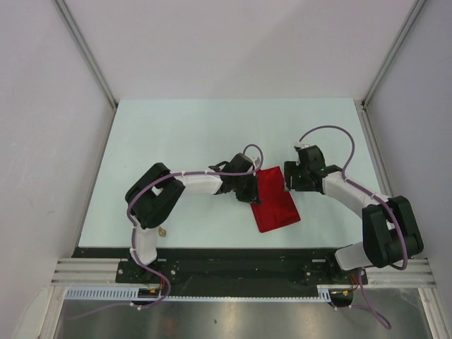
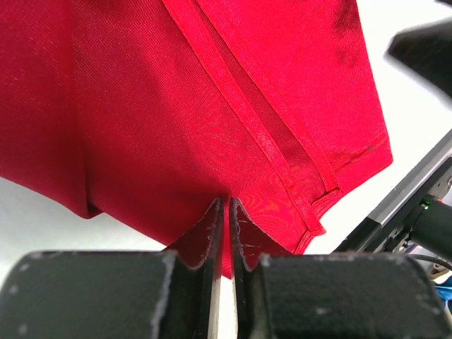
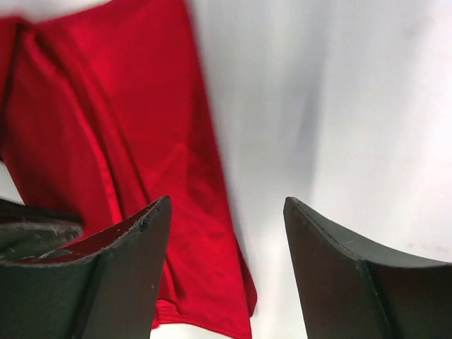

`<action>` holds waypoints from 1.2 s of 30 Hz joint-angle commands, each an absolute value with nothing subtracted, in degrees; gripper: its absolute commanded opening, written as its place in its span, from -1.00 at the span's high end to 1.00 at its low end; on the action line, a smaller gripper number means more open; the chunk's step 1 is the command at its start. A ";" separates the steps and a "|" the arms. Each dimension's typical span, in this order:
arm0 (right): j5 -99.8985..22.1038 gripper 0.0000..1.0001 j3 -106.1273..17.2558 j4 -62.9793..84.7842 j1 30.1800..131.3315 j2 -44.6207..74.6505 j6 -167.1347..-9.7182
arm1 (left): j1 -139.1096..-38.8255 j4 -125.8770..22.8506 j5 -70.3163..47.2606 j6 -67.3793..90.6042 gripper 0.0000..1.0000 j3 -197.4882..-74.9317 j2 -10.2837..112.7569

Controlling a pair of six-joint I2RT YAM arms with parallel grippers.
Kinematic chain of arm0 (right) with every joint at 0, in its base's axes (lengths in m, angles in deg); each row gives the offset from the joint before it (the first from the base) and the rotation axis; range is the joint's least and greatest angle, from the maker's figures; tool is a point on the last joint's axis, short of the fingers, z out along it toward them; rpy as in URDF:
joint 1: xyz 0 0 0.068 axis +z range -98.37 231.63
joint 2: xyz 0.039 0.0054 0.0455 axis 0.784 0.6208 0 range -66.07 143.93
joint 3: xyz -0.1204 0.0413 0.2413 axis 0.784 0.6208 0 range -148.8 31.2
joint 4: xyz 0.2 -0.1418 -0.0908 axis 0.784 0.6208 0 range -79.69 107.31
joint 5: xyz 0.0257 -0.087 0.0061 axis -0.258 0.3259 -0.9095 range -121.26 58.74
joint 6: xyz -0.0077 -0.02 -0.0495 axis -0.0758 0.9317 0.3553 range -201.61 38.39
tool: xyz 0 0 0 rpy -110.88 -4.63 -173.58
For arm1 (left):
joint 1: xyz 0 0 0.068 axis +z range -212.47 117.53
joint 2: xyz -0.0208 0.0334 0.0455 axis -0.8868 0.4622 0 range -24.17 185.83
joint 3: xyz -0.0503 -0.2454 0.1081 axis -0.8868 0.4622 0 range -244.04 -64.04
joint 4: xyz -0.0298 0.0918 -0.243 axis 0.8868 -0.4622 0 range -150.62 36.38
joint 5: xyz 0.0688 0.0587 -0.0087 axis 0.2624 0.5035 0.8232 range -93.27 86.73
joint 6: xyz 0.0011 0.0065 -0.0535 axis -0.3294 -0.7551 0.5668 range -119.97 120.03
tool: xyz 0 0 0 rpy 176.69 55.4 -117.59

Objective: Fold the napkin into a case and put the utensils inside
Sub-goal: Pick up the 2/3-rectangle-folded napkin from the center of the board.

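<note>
No writing, label, brand, number or sign can be read — none anywhere.

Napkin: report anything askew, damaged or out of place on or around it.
The napkin lies slanted to the table edges, one edge pinched in the left gripper. No tear shows. The gold-coloured ends of utensils show from under the left arm at the near edge, far from the napkin.

Robot lab enclosure, white walls [image 1: 35, 141], aluminium rails [image 1: 84, 49]
</note>
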State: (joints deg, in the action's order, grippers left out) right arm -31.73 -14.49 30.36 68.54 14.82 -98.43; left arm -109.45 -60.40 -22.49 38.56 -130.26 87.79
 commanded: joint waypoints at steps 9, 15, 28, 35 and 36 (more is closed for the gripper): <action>-30.02 -0.36 -16.61 26.48 74.30 20.94 -77.22 | -109.40 -57.84 -24.19 39.32 0.76 -128.38 77.09; -34.94 -0.25 -16.26 26.39 74.13 23.67 -78.00 | -108.17 -57.66 -25.06 39.85 0.74 -127.32 73.66; -39.16 0.21 -18.28 27.00 74.56 28.76 -79.59 | -102.55 -57.92 -25.86 43.45 0.60 -125.66 66.81; -40.57 0.68 -19.60 27.45 75.10 30.97 -80.55 | -99.91 -59.33 -26.12 43.10 0.53 -124.07 64.87; -40.57 0.73 -19.69 27.36 75.10 30.44 -80.82 | -99.74 -59.33 -26.12 43.10 0.52 -124.07 64.86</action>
